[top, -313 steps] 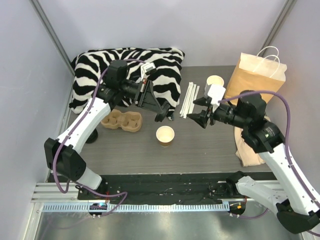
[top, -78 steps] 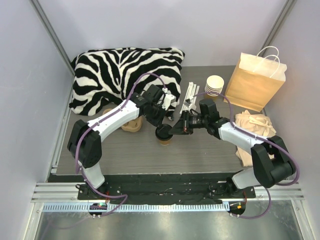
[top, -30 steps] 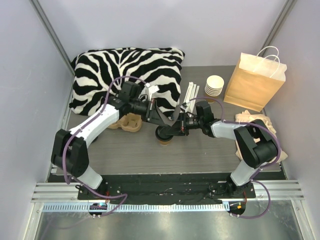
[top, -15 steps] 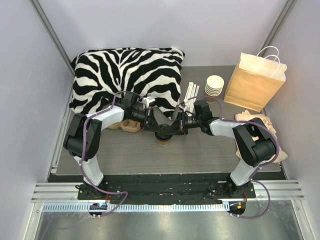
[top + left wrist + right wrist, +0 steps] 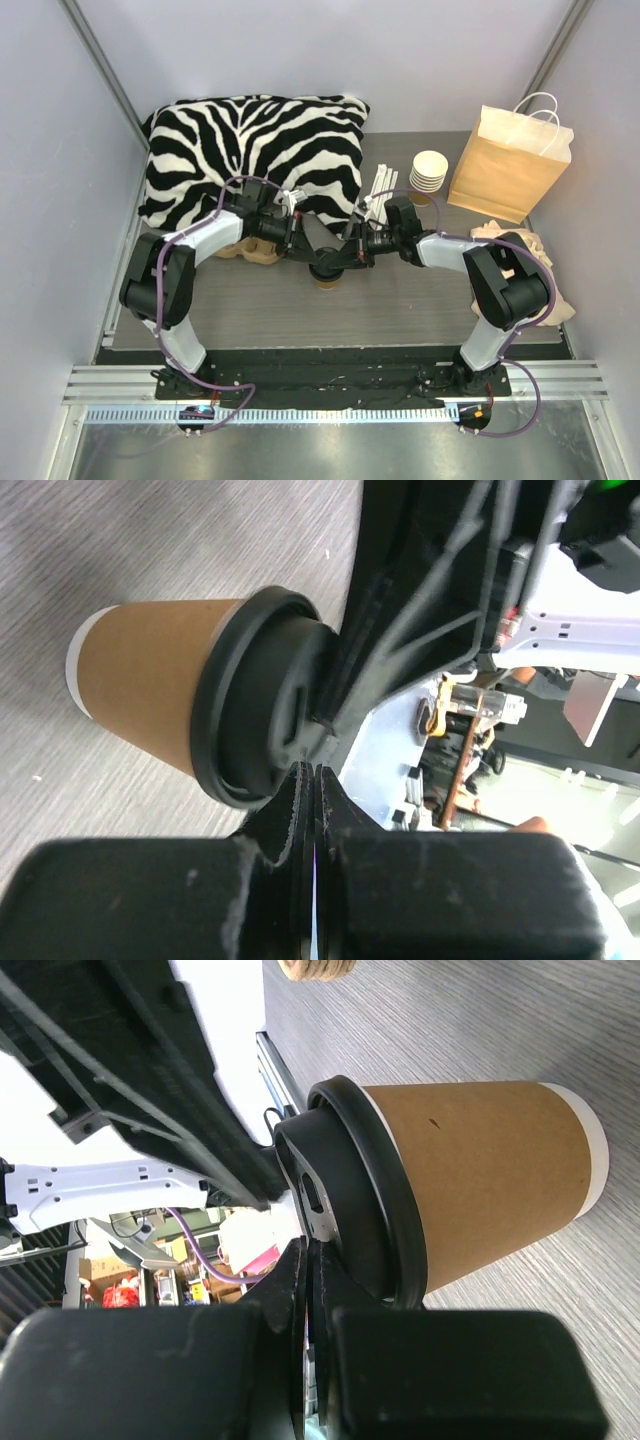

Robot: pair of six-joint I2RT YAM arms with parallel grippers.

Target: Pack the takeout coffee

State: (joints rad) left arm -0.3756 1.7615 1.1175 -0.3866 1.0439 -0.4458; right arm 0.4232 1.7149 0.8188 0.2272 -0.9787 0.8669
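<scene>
Just one takeout coffee (image 5: pixel 480 1175), one paper bag (image 5: pixel 505 175).

The grey bench (image 5: pixel 400 300) carries a zebra pillow (image 5: pixel 250 140) upper left, a cup tray (image 5: pixel 257 251), a lidded coffee cup (image 5: pixel 328 281) at centre, straws (image 5: pixel 381 190), stacked cups (image 5: pixel 431 170), and a paper bag (image 5: pixel 508 165) and cloth (image 5: pixel 488 233) at right.

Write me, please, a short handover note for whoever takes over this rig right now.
Left gripper: shut, holding nothing, tips at the lid's rim.
Right gripper: shut, holding nothing, tips at the lid's top.
Takeout coffee: upright on the table, between the two arms, with its black lid on.
Paper bag: standing at the far right; its inside is not visible.
Done: the cup is lidded.
Left: open a gripper, grasp the cup and, most likely, carry it to the bag.
</scene>
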